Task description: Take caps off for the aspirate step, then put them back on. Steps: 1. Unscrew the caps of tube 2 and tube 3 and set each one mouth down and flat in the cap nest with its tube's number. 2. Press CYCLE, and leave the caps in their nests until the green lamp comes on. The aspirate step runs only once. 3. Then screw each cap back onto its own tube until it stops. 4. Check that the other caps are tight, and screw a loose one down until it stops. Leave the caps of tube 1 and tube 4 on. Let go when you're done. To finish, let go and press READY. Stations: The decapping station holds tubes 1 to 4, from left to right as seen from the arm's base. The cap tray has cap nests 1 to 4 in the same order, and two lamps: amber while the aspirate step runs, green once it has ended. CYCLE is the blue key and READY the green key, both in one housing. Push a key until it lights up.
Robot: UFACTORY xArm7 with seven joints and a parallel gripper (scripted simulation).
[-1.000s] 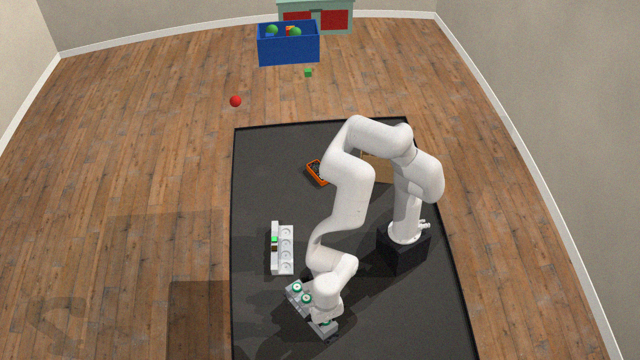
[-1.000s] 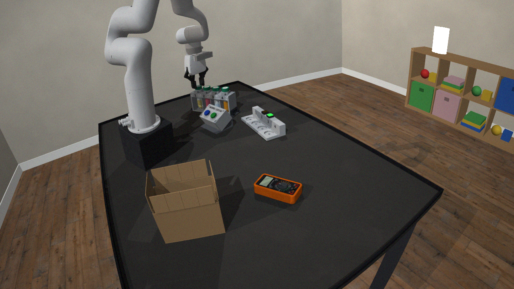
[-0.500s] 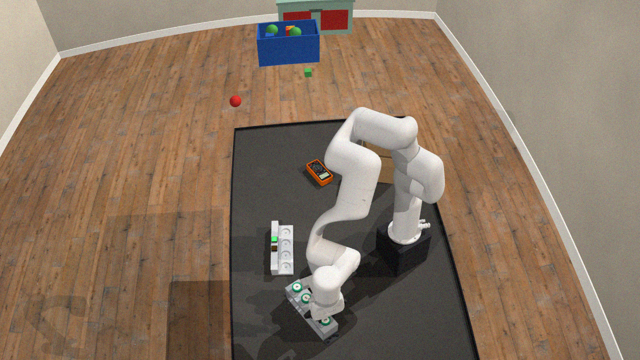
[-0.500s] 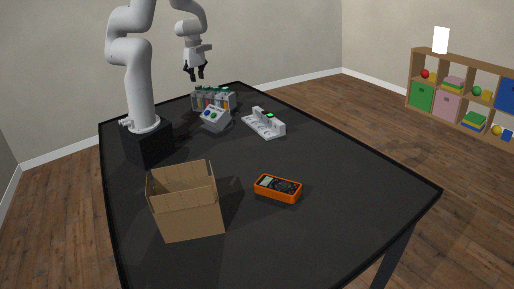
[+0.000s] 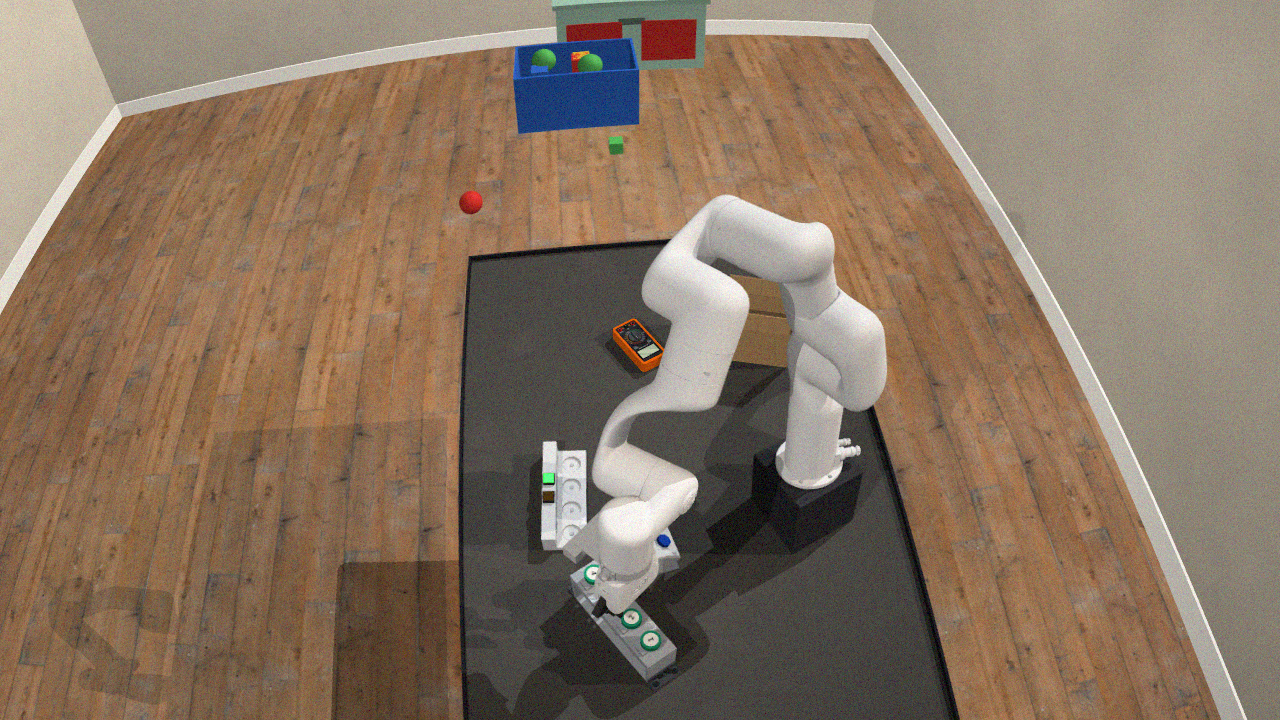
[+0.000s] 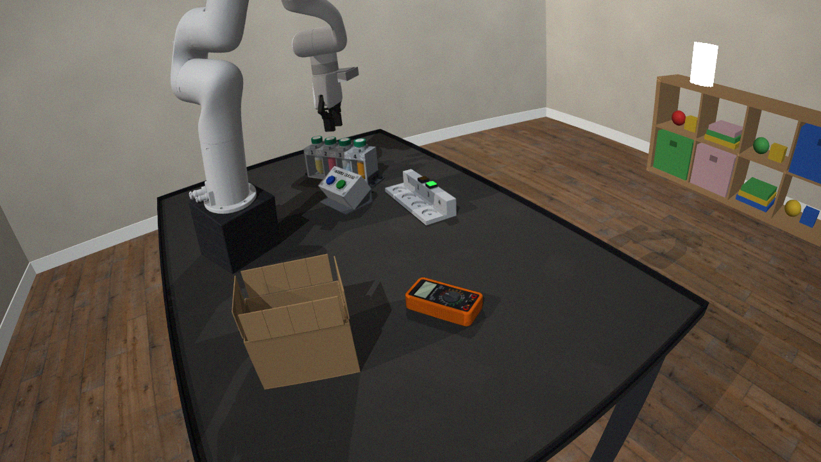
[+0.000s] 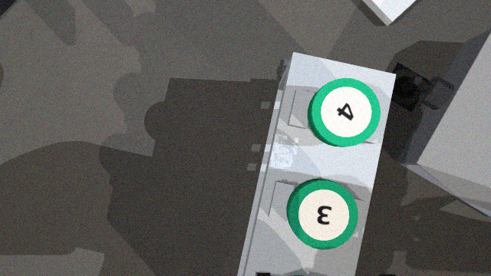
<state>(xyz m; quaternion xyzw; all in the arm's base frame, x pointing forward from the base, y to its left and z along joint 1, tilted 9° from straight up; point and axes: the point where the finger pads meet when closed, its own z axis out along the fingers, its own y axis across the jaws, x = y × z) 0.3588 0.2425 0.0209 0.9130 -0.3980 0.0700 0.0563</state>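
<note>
The decapping station [image 6: 339, 158] stands at the back of the table, and all four tubes carry green caps. The wrist view looks straight down on cap 4 [image 7: 344, 112] and cap 3 [image 7: 322, 215], both seated on their tubes. My gripper [image 6: 330, 119] hangs well above the rack, roughly over tube 2 [image 6: 330, 141]. It is open and holds nothing. The cap tray [image 6: 421, 197] has empty nests and its green lamp [image 6: 431, 184] is lit. The key housing [image 6: 344, 190] shows the blue CYCLE key [image 6: 330, 179] and the green READY key [image 6: 340, 184].
An open cardboard box [image 6: 292, 321] stands near the front left of the table. An orange multimeter [image 6: 443, 300] lies in the middle. The arm's black base block [image 6: 232, 221] is left of the key housing.
</note>
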